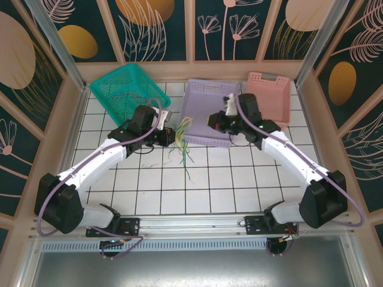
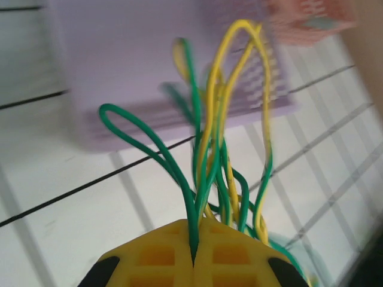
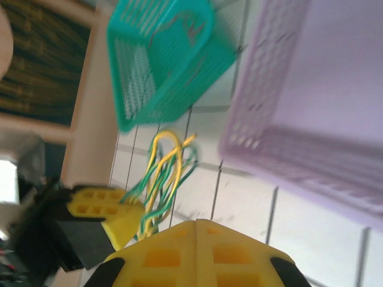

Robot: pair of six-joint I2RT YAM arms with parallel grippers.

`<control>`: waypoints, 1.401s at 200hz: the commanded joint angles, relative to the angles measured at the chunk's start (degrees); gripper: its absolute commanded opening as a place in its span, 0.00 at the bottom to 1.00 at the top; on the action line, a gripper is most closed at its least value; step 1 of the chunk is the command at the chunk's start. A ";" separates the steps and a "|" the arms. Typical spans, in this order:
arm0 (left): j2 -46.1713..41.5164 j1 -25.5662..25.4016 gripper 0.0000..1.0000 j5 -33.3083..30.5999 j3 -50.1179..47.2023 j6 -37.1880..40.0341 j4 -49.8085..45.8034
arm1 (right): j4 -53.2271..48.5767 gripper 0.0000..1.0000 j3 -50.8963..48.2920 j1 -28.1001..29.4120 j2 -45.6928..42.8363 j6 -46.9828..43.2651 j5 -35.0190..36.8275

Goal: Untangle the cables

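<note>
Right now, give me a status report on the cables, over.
Left gripper shut on the cables, green and yellow loops fanning out. Right gripper shut, holding nothing, near the bundle. Purple basket just behind them.

Green and yellow cables (image 2: 209, 149) were thin, tangled in one bunch, loops fanned out, pinched in left gripper (image 2: 194, 251); loose ends trailed over table (image 1: 179, 191).

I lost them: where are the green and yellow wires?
Top view, centre-left: thin green-and-yellow cables pinched in the left tool, beside the lilac plastic basket.
</note>
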 commanded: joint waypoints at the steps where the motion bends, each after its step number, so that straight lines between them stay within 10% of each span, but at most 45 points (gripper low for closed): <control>1: 1.17 1.16 0.00 -9.86 -0.51 3.43 -10.08 | -1.20 0.00 0.08 -4.49 -4.92 1.41 6.85; 90: -4.69 1.13 0.00 -0.80 -2.40 1.55 -3.19 | -0.27 0.00 -4.54 1.18 -2.18 -2.42 -6.14; 136: -2.81 1.13 0.00 7.29 -0.63 -3.23 1.74 | 9.62 0.39 -6.56 9.83 5.80 2.01 -15.53; 183: -1.95 1.20 0.00 8.45 -0.16 -4.69 2.98 | 8.91 0.43 -4.26 11.24 9.11 0.73 -17.45; 225: -1.86 1.13 0.00 8.73 -0.47 -5.47 4.26 | 9.37 0.36 -2.26 12.32 11.56 0.98 -17.41; 253: -2.07 1.17 0.00 7.53 -0.60 -5.58 3.83 | 7.93 0.00 -1.46 12.27 11.88 0.69 -14.39; 280: -2.30 1.13 0.00 -4.82 0.62 -5.74 -1.84 | 5.78 0.00 -3.58 10.47 8.64 -0.11 -10.37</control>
